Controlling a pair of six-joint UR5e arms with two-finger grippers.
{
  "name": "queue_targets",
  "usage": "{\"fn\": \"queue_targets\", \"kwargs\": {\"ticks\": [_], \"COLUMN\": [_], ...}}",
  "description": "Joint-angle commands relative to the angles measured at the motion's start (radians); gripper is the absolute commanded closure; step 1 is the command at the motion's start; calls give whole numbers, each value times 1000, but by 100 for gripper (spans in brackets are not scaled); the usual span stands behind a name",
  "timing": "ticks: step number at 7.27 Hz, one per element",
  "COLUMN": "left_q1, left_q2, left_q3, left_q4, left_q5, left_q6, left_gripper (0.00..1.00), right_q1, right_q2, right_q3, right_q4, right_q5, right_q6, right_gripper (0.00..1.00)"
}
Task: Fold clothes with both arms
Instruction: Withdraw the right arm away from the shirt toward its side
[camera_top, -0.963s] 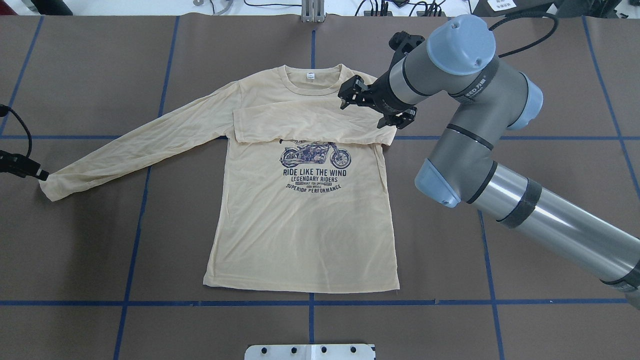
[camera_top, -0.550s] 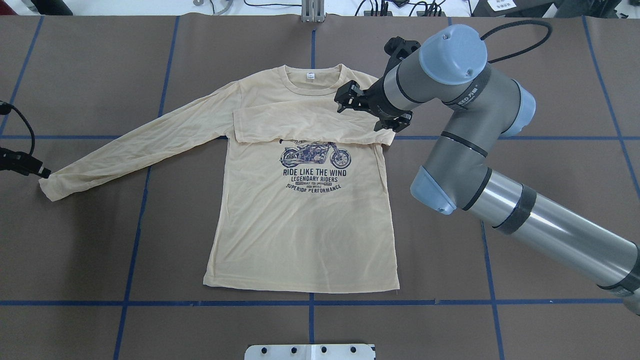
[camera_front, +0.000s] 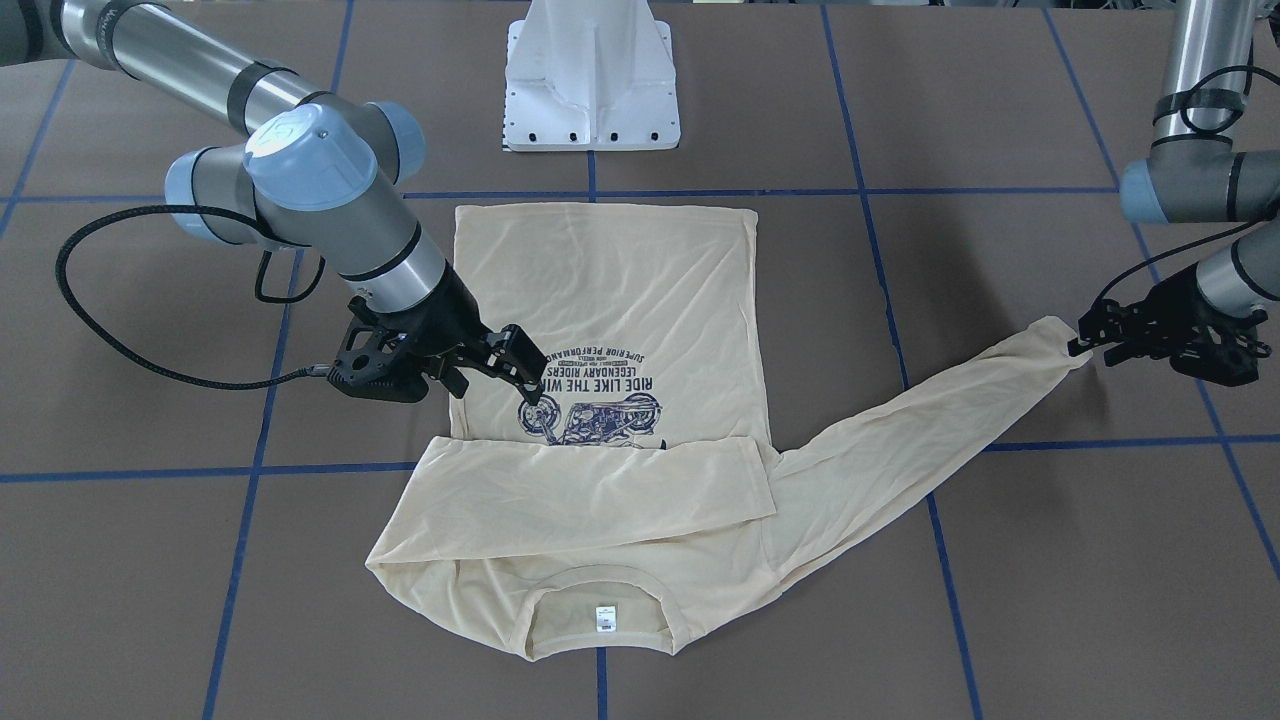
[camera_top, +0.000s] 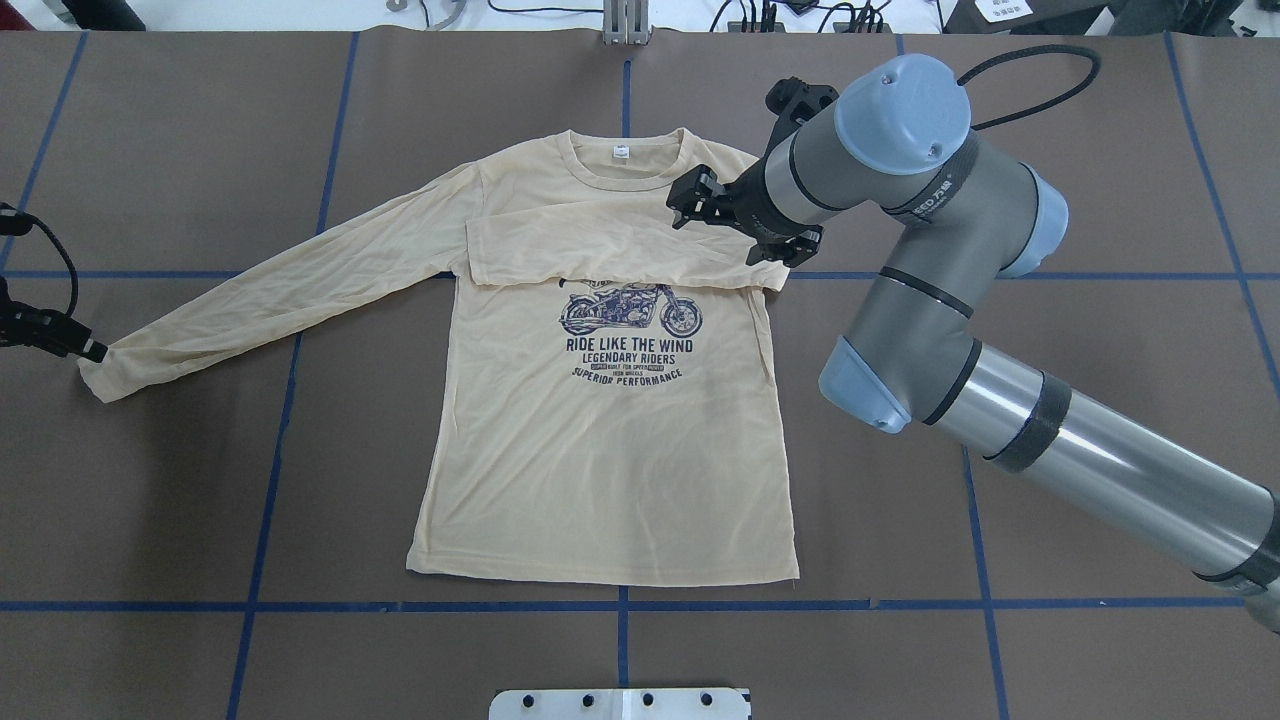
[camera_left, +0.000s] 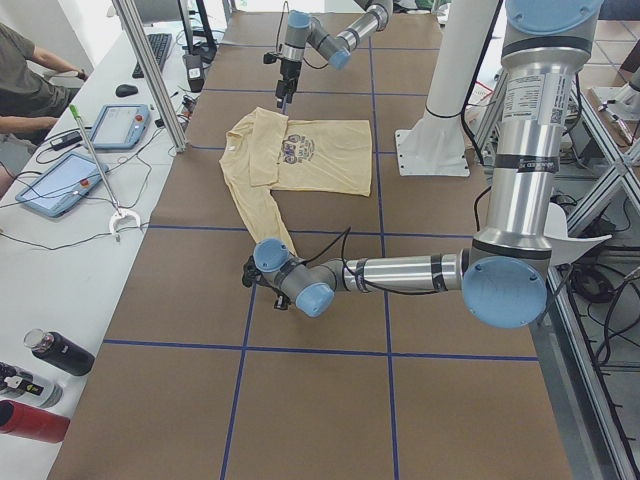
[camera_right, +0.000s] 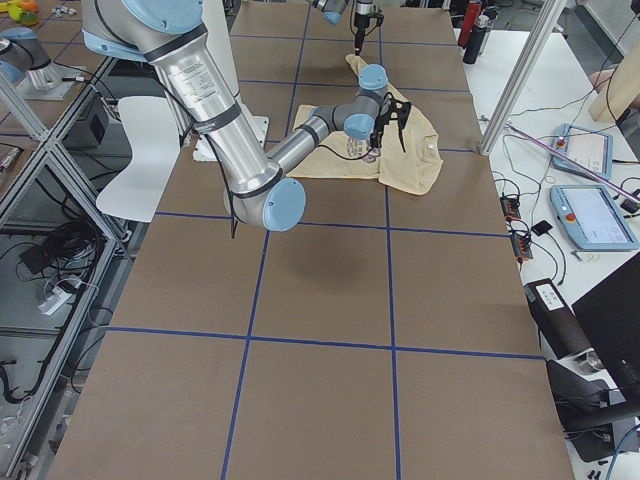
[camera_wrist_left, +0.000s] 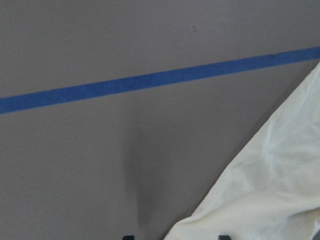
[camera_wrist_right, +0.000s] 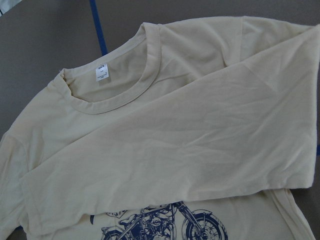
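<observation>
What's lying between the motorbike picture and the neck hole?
A folded-over sleeve lies there, stretched sideways between the motorbike print and the neck. The overhead view shows it best.

Tabletop (camera_top: 150, 480): brown cover, blue tape lines (camera_top: 622, 606) in a grid | white pedestal (camera_front: 592, 75): at tabletop's edge, bolted | side bench (camera_left: 100, 255): two tablets (camera_left: 60, 183), keyboard (camera_left: 160, 50), dark and red bottles (camera_left: 40, 385) | person (camera_left: 25, 80): seated at bench.

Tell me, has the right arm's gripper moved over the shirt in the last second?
Barely. The right gripper has stayed almost in place over the shirt.
</observation>
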Motion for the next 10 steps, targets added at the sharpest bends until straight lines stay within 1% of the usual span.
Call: {"fn": "queue_targets", "kwargs": {"ticks": [1, 2, 3, 5, 6, 7, 8, 10], "left_q1": [11, 11, 11, 11, 11, 11, 11, 11], "left_q2": [1, 1, 1, 1, 1, 1, 1, 1], "left_q3": [1, 1, 3, 3, 3, 3, 4, -3], "left_q4": [0, -2, -2, -2, -2, 0, -2, 0], "left_q5": [-1, -1, 2, 2, 2, 2, 2, -4], "left_q6": [0, 0, 1, 2, 5, 6, 8, 9], "left_gripper": [40, 43, 47, 55, 65, 85, 100, 100], "right_q1": [33, 93, 149, 258, 306, 323, 332, 337], "right_q2": [-76, -124, -167, -266, -305, -322, -330, -333], "right_q3": [59, 102, 122, 162, 167, 167, 167, 168], "right_q4": [0, 0, 0, 0, 0, 0, 1, 0], "right_q5": [31, 102, 170, 262, 313, 327, 328, 329], "right_q6": [-1, -33, -73, -169, -241, -272, -276, -276], "right_gripper": [1, 1, 1, 1, 1, 1, 1, 1]}}
